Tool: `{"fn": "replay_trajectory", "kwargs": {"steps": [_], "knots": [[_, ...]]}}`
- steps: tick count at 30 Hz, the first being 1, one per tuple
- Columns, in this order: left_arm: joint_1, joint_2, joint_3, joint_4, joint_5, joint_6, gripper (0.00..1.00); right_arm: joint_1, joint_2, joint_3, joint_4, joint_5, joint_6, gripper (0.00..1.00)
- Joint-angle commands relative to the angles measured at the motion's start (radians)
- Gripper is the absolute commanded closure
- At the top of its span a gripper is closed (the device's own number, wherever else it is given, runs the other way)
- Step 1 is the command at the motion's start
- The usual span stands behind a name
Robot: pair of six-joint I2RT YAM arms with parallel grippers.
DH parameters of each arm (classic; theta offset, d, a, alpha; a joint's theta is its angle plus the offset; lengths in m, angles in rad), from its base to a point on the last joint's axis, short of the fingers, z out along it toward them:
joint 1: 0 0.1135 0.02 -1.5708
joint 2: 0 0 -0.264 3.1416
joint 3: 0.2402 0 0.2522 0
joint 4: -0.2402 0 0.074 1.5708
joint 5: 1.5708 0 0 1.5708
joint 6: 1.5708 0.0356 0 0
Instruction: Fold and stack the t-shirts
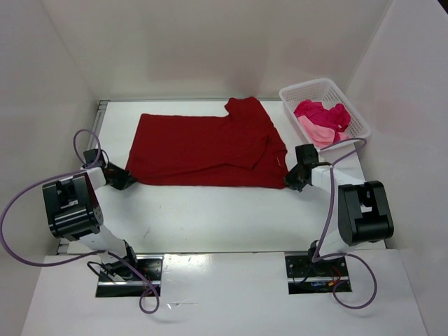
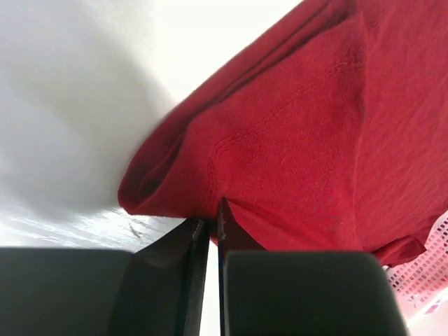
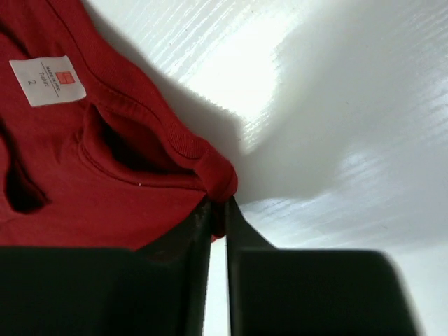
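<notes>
The dark red t-shirt (image 1: 203,150) is spread flat on the bench (image 1: 210,217), just beside the white lattice basket (image 1: 306,85) on that basket's right-arm side. The cloth is doubled over at the end closest to the basket. The light pink t-shirt (image 1: 316,133) and the magenta t-shirt (image 1: 323,113) are bundled together inside the basket. The left hand (image 1: 123,179) is positioned at the near corner of the dark red t-shirt closest to the basket, and its fingers (image 2: 183,241) are clenched on a fold of the cloth's edge. The right hand (image 1: 295,179) is positioned at the near corner farthest from the basket, and its fingers (image 3: 190,229) are clenched on the hemmed corner. A white size label (image 3: 47,80) is seen on the cloth beyond that corner.
</notes>
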Motion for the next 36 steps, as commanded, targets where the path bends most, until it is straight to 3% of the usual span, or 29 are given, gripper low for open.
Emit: {"fn": "replay_trajectory", "kwargs": {"steps": [1, 4, 8, 10, 11, 12, 14, 15, 17, 20, 24, 27, 28, 29, 30, 31, 32, 34, 36], "knots": [[0.047, 0.009, -0.013, -0.092, -0.103, 0.076, 0.88, -0.019, 0.029, 0.023, -0.011, 0.035, 0.017, 0.92], [0.098, -0.030, -0.022, -0.136, -0.103, 0.116, 0.91, -0.030, -0.049, -0.023, -0.046, -0.004, 0.048, 0.99], [0.182, -0.093, -0.022, -0.253, -0.103, 0.178, 0.92, -0.048, -0.267, -0.144, -0.138, -0.072, 0.109, 0.99], [0.199, -0.142, -0.022, -0.311, -0.115, 0.169, 0.86, -0.048, -0.417, -0.182, -0.207, -0.099, 0.137, 1.00], [0.199, -0.162, -0.022, -0.327, -0.115, 0.154, 0.78, -0.048, -0.458, -0.183, -0.230, -0.110, 0.172, 0.97], [0.209, -0.198, -0.031, -0.339, -0.106, 0.143, 0.52, -0.048, -0.492, -0.192, -0.264, -0.110, 0.185, 0.88], [0.209, -0.228, -0.044, -0.348, -0.097, 0.123, 0.23, -0.039, -0.517, -0.192, -0.279, -0.110, 0.195, 0.72], [0.209, -0.238, -0.044, -0.348, -0.097, 0.123, 0.10, -0.039, -0.517, -0.192, -0.279, -0.110, 0.185, 0.59], [0.209, -0.254, -0.032, -0.348, -0.097, 0.123, 0.00, -0.039, -0.517, -0.167, -0.279, -0.110, 0.165, 0.52], [0.209, -0.265, 0.025, -0.373, -0.078, 0.146, 0.00, -0.039, -0.554, -0.103, -0.304, -0.110, 0.140, 0.43], [0.166, -0.265, 0.081, -0.362, -0.066, 0.146, 0.00, -0.015, -0.507, 0.015, -0.292, -0.110, 0.039, 0.42], [0.111, -0.291, 0.091, -0.305, -0.043, 0.168, 0.00, 0.016, -0.390, 0.050, -0.203, -0.188, -0.039, 0.70], [0.050, -0.310, 0.076, -0.252, -0.032, 0.168, 0.30, 0.036, -0.344, 0.060, -0.165, -0.204, -0.048, 0.87], [0.007, -0.324, 0.067, -0.224, -0.032, 0.159, 0.55, 0.063, -0.254, 0.069, -0.139, -0.204, -0.058, 0.95], [-0.044, -0.338, 0.067, -0.204, -0.062, 0.136, 0.72, 0.126, -0.211, 0.084, -0.109, -0.204, -0.067, 1.00], [-0.101, -0.347, 0.067, -0.193, -0.120, 0.126, 0.82, 0.154, -0.174, 0.095, -0.065, -0.213, -0.067, 1.00], [-0.214, -0.347, 0.067, -0.183, -0.145, 0.126, 0.90, 0.180, -0.145, 0.095, -0.037, -0.227, -0.067, 1.00], [-0.311, -0.335, 0.094, -0.158, -0.187, 0.104, 0.90, 0.246, -0.086, 0.119, 0.028, -0.213, -0.067, 0.99], [-0.403, -0.303, 0.094, -0.123, -0.155, 0.103, 0.82, 0.258, -0.030, 0.130, 0.059, -0.213, -0.081, 0.80]]}}
